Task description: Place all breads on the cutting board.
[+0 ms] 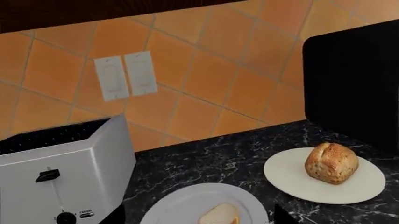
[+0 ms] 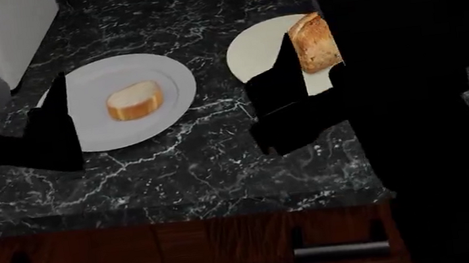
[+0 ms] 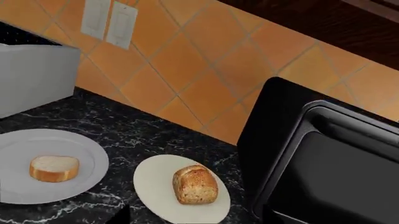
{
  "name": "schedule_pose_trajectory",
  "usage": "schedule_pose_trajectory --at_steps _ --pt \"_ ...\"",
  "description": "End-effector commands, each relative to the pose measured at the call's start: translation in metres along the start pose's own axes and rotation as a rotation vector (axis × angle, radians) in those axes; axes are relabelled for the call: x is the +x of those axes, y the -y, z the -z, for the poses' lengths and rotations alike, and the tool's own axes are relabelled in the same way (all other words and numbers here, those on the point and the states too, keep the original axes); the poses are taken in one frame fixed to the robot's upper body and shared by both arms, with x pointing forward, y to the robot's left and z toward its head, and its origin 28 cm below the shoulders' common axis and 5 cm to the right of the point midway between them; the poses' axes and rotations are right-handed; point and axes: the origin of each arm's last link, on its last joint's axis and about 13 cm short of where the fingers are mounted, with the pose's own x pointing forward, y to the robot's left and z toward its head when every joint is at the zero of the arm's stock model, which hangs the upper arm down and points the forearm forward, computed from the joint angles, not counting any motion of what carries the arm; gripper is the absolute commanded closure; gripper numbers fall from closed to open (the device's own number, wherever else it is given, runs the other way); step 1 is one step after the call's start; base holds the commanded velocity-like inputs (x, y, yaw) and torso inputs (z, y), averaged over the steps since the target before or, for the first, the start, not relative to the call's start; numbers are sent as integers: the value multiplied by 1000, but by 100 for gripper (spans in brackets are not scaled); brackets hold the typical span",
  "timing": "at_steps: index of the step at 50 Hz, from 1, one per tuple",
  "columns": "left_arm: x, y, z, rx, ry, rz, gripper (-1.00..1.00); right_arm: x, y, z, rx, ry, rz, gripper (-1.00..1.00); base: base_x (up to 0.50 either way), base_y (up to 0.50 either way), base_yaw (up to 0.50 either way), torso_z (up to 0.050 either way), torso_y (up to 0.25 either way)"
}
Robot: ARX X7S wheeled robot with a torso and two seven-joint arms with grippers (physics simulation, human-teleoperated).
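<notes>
The large speckled loaf [image 2: 314, 43] lies on a white plate [image 2: 252, 53] at the right. The small pale slice [image 2: 133, 101] lies on another white plate [image 2: 97, 130] at the left. My left gripper [image 1: 199, 219] is open and hangs above the near side of the slice's plate, apart from the slice [image 1: 219, 215]; one of its fingers [image 2: 56, 128] shows dark in the head view. My right gripper [image 3: 194, 220] is open just short of the loaf [image 3: 195, 184], holding nothing. The cutting board is out of view.
A black microwave [image 2: 424, 83] stands right next to the loaf's plate. A silver toaster [image 1: 62, 172] stands at the far left against the orange tiled wall [image 1: 206, 70]. Black marble counter [image 2: 194, 169] runs to a wooden front edge with drawers [image 2: 230, 251].
</notes>
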Motion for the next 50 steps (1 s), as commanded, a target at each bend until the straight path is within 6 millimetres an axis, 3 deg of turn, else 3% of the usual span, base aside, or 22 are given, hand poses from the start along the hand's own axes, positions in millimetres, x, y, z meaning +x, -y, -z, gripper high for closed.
schedule_pose_trajectory --at_steps 1,24,50 --pt "11 -9 -36 13 45 24 -100 -2 17 -39 -18 50 -78 -100 500 0 0 0 0" --pt "-2 -26 -60 20 77 8 -100 -2 17 -52 -51 57 -100 -100 500 0 0 0 0" --pt "-2 -23 -52 54 62 28 -100 -7 16 -39 -32 36 -95 -100 500 0 0 0 1"
